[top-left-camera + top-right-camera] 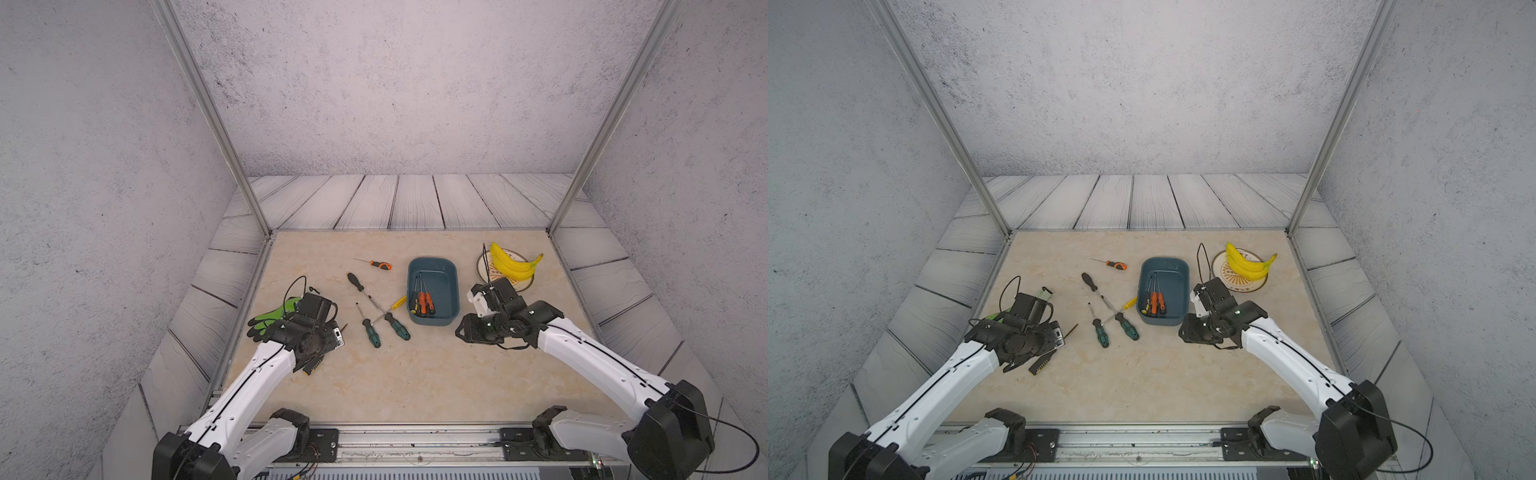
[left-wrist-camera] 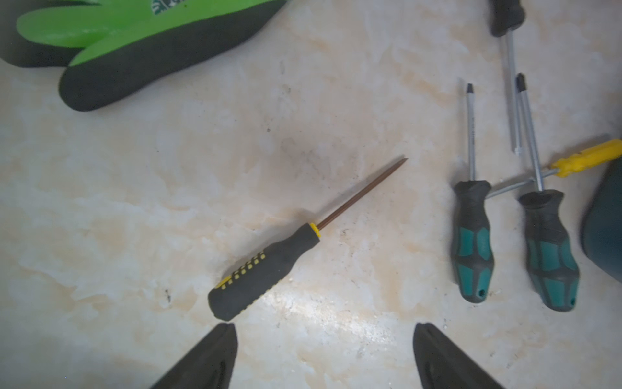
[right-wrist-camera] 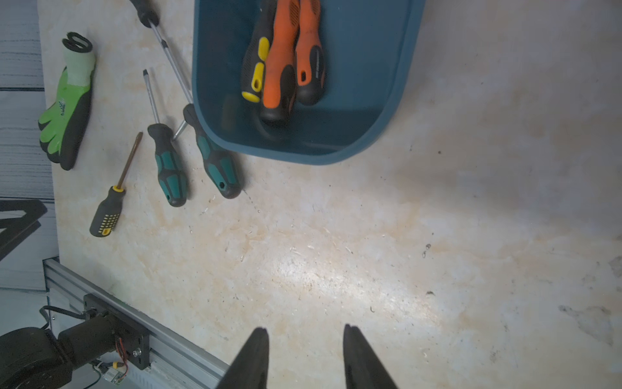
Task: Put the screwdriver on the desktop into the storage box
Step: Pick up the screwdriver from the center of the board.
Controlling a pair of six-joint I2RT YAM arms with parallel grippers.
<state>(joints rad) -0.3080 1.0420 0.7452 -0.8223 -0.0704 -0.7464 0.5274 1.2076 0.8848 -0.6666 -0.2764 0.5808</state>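
Screwdriver [image 2: 269, 266] lies on open desktop [image 2: 134, 202] just beyond the left claw [image 2: 324, 325], spread wide, empty.

Glove [image 3: 67, 111]: one work glove with a green back, black coated palm and fingertips, and a pale cuff. It lies flat and is partly hidden in both top views.
Bananas [image 1: 513, 264]: a yellow bunch with the greenish stem end pointing right. It rests on the plate.
Plate [image 1: 483, 270]: round and cream with a brown printed pattern, at the far right.
Plank surround [image 1: 415, 199]: grey wood-look boards along the far edge and both sides.
Walls [image 1: 395, 83]: speckled grey, on three sides.
Posts [image 1: 215, 120]: two slanting metal uprights at the far corners.
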